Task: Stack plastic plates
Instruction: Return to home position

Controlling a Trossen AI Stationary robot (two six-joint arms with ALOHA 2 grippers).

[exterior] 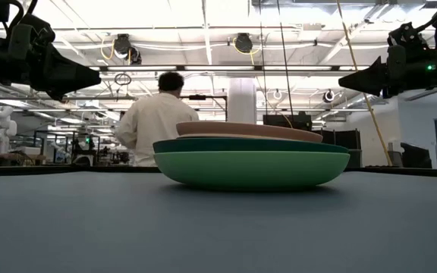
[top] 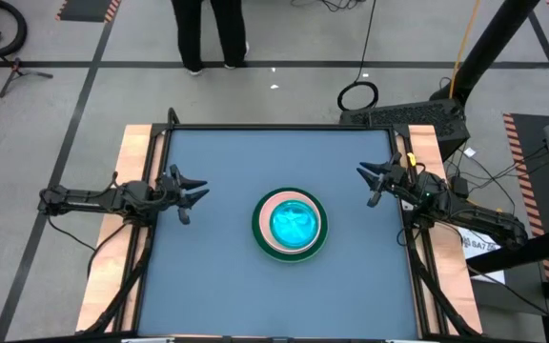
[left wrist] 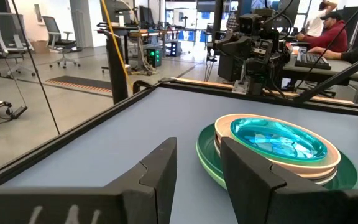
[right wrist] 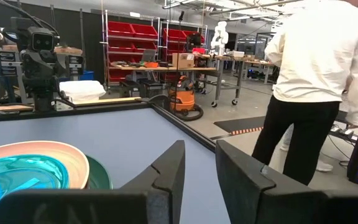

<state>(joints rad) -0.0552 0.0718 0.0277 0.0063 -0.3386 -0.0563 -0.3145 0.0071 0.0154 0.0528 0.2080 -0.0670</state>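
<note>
Fingers on your left gripper (top: 198, 195) at 9 o'clock and right gripper (top: 368, 183) at 3 o'clock gape empty, while the plastic plates (top: 292, 225) sit as one stack near the centre of the desk (top: 217, 286), so stacking looks done and nothing seems left.

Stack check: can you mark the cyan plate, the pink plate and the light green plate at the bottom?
cyan plate (top: 294, 223), high view, centre of its upper face.
pink plate (right wrist: 73, 163), right wrist view, bare rim beside the cyan plate.
light green plate (exterior: 249, 168), low view, middle of its outer wall.
</note>
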